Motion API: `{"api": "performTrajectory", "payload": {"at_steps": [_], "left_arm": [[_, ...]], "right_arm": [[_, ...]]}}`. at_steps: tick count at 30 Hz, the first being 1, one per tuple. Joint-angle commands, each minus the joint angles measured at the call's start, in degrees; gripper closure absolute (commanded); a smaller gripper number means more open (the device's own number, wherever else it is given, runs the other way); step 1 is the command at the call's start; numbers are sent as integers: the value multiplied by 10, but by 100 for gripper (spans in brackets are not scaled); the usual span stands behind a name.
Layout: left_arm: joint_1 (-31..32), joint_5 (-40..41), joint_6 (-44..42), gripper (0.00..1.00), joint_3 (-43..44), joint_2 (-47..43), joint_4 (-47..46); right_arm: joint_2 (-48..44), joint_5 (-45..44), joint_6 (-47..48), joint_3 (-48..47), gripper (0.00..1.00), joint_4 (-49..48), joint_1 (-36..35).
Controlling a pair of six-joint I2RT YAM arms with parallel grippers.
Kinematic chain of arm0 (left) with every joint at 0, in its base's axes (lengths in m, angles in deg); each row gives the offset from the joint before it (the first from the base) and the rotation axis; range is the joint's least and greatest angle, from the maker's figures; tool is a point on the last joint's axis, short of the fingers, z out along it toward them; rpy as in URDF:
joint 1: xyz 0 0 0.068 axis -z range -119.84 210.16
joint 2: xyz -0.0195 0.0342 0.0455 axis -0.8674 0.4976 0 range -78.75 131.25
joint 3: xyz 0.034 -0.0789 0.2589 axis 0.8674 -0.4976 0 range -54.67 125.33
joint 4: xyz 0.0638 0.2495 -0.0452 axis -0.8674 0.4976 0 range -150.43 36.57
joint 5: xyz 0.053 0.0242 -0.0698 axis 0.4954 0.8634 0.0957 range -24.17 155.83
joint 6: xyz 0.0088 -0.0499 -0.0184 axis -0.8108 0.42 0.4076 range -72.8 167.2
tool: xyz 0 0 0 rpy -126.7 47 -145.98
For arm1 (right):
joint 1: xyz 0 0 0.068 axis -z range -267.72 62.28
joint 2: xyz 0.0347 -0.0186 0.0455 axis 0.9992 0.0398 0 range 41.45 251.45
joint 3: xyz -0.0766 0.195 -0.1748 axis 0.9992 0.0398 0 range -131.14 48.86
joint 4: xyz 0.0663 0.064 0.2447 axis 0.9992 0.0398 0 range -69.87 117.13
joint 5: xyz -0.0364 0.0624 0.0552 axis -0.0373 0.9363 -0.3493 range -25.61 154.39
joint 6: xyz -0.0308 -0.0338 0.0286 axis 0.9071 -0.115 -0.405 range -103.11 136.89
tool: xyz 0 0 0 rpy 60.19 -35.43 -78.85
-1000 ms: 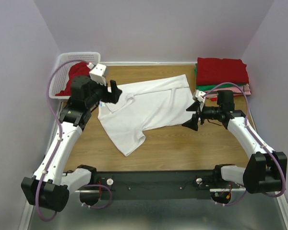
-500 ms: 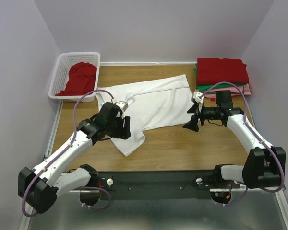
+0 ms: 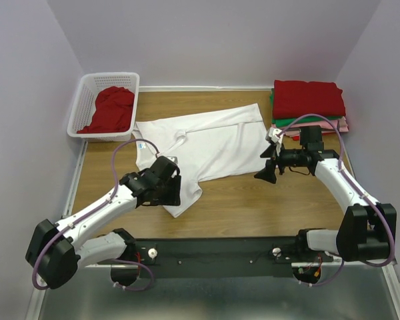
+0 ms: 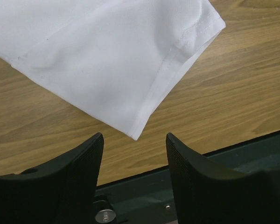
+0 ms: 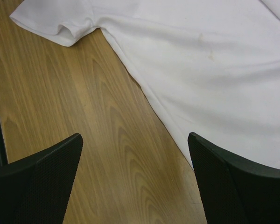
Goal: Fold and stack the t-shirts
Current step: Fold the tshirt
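Note:
A white t-shirt (image 3: 213,143) lies spread flat on the wooden table, with a small blue neck label (image 3: 141,144) at its left. My left gripper (image 3: 173,191) is open and empty, low over the shirt's near corner. In the left wrist view, that corner (image 4: 130,70) points between my open left gripper (image 4: 135,145). My right gripper (image 3: 263,173) is open and empty beside the shirt's right edge. In the right wrist view, the cloth (image 5: 214,60) reaches the right finger of my right gripper (image 5: 134,142). Folded shirts are stacked at the back right, red (image 3: 308,98) on top of green and pink.
A white lattice basket (image 3: 85,101) at the back left holds a crumpled red shirt (image 3: 112,109). The black base rail (image 3: 213,257) runs along the near table edge. Walls close the left, back and right sides.
My left arm has swung from the shirt's collar area at the back left down to its near corner. My right arm has barely moved.

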Motion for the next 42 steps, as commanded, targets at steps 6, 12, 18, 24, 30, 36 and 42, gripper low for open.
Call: {"api": "performTrajectory", "payload": {"at_steps": [6,12,18,24,30,36,42], "left_arm": [[36,-7,92,40,-59,-30,-48],[43,6,159,43,-89,-60,-74],[44,33,204,44,-106,-41,-86],[45,63,282,45,-106,-72,-68],[47,80,387,55,-111,-104,-41],[48,62,388,57,-87,-2,-23],[53,44,389,55,-72,30,-7]], "right_arm": [[1,-2,6,-13,0,16,4],[0,2,7,-14,0,19,5],[-1,3,9,-15,0,23,5],[-2,3,11,-16,0,24,5],[-6,5,11,-17,0,27,7],[-9,4,11,-18,0,29,9],[-12,1,15,-18,0,32,12]]}}
